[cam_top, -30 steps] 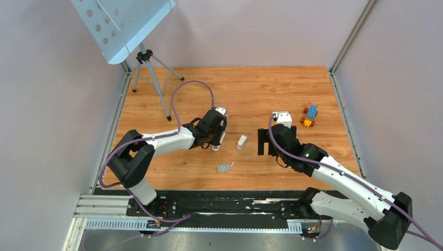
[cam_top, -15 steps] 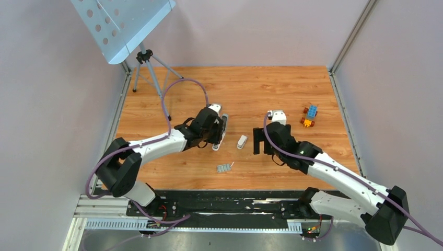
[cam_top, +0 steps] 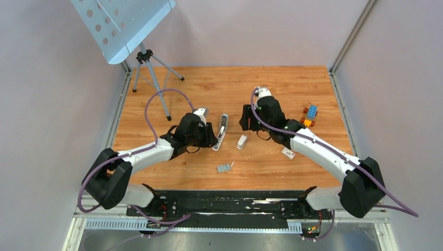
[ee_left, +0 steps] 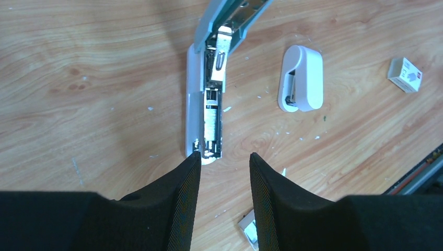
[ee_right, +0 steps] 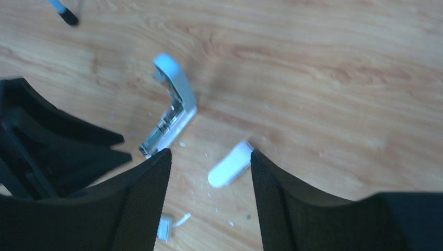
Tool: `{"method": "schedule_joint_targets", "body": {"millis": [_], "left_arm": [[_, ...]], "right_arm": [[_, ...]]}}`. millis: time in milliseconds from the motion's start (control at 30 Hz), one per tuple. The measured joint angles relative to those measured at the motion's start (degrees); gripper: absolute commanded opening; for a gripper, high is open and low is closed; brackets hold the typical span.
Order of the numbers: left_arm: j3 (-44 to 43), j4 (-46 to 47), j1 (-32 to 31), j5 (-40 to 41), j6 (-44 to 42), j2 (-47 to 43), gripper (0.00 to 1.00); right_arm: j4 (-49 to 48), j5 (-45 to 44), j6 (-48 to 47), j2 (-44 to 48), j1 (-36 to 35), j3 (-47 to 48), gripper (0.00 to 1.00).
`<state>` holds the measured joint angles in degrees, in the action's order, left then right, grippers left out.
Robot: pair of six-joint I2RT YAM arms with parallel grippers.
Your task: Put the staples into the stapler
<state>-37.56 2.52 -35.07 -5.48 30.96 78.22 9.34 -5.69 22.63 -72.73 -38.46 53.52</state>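
Observation:
The stapler (cam_top: 222, 133) lies on the wooden table with its pale grey-blue top hinged up. In the left wrist view the stapler (ee_left: 205, 112) shows its metal inner channel, bare of any finger. My left gripper (cam_top: 211, 137) (ee_left: 223, 159) is open just behind the stapler's near end, with nothing between its fingers. The staples (cam_top: 224, 168) lie as a small ribbed grey block nearer the arms; a corner of the staples (ee_left: 249, 234) peeps out beside my right-hand finger. My right gripper (cam_top: 245, 122) (ee_right: 209, 157) is open above the table, past the stapler (ee_right: 170, 107), holding nothing.
A white rounded plastic piece (cam_top: 242, 141) (ee_left: 300, 78) (ee_right: 230, 164) lies just right of the stapler. A small white box (cam_top: 288, 152) (ee_left: 406, 74) sits further right. A colourful toy-brick block (cam_top: 309, 116) stands at the right. A tripod (cam_top: 151, 65) with a perforated panel is at the back left.
My left gripper has let go of the stapler and drawn back a little, leaving it lying open. The right arm has swung toward the far middle, uncovering the white box; its jaws have narrowed somewhat.

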Motion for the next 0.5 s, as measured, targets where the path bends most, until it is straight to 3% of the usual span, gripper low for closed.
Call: {"method": "schedule_joint_targets", "body": {"millis": [233, 400, 500], "left_arm": [[2.3, 4.6, 0.0, -3.0, 0.5, 0.5, 0.38], [2.3, 4.9, 0.0, -3.0, -0.4, 1.4, 0.37], [2.8, 5.6, 0.1, -3.0, -0.6, 1.7, 0.37]], "right_arm": [[-7.9, 12.2, 0.3, -10.9, 6.6, 8.0, 0.58], [-10.1, 18.6, 0.7, -18.7, 7.9, 14.2, 0.60], [-10.8, 21.4, 0.9, -22.7, 8.2, 17.1, 0.56]]}}
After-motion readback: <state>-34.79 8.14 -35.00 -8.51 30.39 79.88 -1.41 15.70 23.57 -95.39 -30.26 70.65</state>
